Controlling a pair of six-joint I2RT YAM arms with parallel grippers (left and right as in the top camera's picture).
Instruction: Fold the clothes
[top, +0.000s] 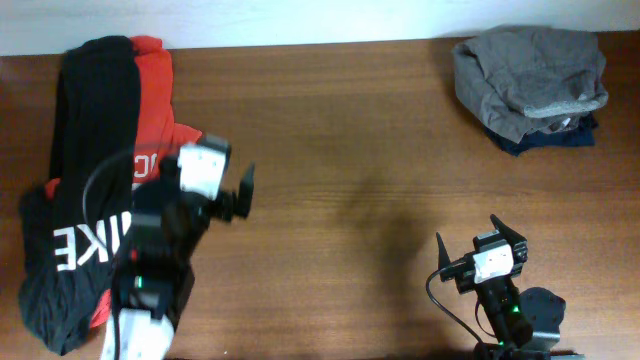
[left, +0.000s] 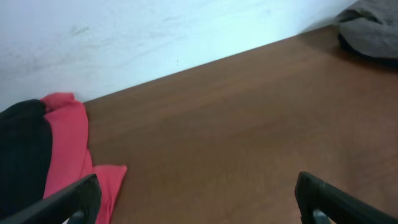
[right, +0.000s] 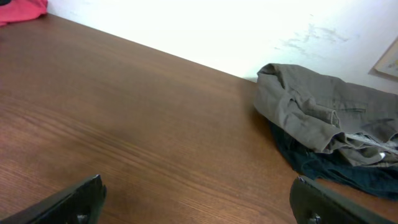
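The grey-olive shorts (top: 530, 68) lie crumpled at the table's far right corner, on top of a small dark navy garment (top: 545, 137). They also show in the right wrist view (right: 317, 112) and at the top right of the left wrist view (left: 371, 30). My left gripper (top: 243, 192) is open and empty over the left middle of the table. My right gripper (top: 478, 233) is open and empty near the front right, well short of the shorts.
A black garment with white lettering (top: 75, 200) and a red shirt (top: 155, 90) lie piled at the left edge, under my left arm. The red shirt (left: 68, 146) shows beside my left jaw. A white wall runs along the far table edge.
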